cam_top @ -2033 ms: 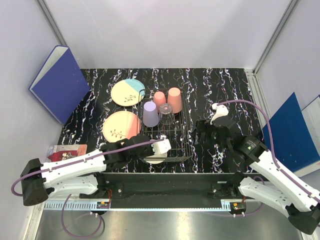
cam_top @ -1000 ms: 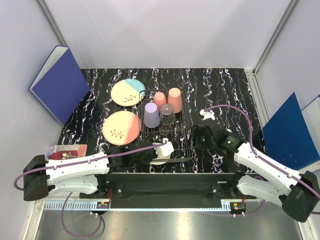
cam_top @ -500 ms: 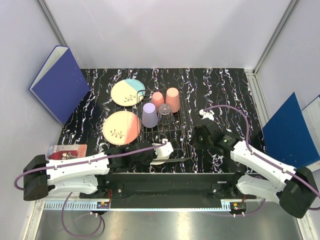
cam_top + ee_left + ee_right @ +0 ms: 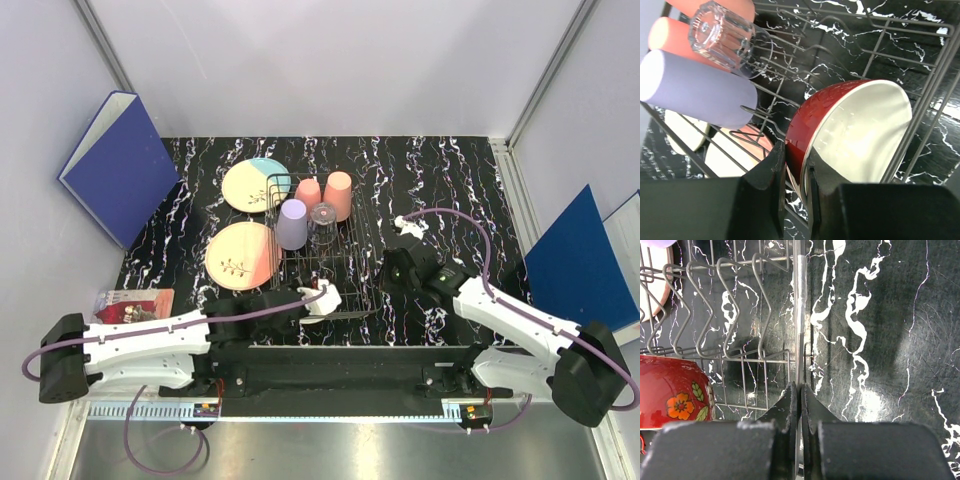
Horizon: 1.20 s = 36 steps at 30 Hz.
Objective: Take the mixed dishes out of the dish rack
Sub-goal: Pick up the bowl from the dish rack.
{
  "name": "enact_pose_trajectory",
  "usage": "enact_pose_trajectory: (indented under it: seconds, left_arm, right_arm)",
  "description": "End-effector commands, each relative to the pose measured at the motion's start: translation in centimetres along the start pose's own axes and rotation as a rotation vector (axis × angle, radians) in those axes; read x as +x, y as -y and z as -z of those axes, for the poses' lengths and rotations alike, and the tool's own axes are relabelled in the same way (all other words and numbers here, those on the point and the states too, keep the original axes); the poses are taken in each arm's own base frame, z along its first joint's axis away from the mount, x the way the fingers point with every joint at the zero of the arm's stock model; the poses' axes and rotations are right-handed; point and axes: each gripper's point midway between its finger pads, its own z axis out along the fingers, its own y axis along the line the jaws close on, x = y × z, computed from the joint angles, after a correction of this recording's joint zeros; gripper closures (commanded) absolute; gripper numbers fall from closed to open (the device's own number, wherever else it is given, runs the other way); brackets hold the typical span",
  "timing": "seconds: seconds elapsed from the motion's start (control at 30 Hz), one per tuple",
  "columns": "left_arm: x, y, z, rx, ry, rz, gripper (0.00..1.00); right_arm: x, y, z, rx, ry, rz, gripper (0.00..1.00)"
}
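Left hand (image 4: 795,175) clenched on the rim of the red bowl with cream inside (image 4: 855,130), one finger outside the wall and one inside. The bowl lies tipped on its side at the near end of the rectangular thin-wire metal dish rack (image 4: 350,262), not yet lifted out.

Right hand (image 4: 800,390) pinched shut on the rack's right rim wire, likely bracing it.

Progress, my read: under half.
- **Out on the black marbled counter (image 4: 450,180), left of the rack:** round blue-and-cream plate (image 4: 255,185), round salmon-pink plate (image 4: 243,255).
- **Left in the rack:** the bowl, two salmon-pink cups (image 4: 308,192), lavender cup (image 4: 292,223), clear glass (image 4: 323,213). The cups and glass sit at the far end, well apart from both hands.
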Motion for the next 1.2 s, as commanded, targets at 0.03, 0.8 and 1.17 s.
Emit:
enact_pose_trajectory:
  seconds: [0.03, 0.8, 1.17]
  left_arm:
    - [-7.5, -1.0, 1.0, -0.063, 0.278, 0.056, 1.0]
    - [-10.8, -3.9, 2.7, -0.234, 0.383, 0.097, 1.0]
    - [-12.6, -5.8, 5.2, -0.219, 0.412, 0.348, 1.0]
  right_arm:
    - [3.6, 2.0, -0.9, 0.059, -0.112, -0.007, 1.0]
    - [1.3, 4.8, 2.5, 0.176, 0.059, -0.134, 1.0]
    - [0.9, 3.6, 2.3, 0.137, 0.06, -0.157, 1.0]
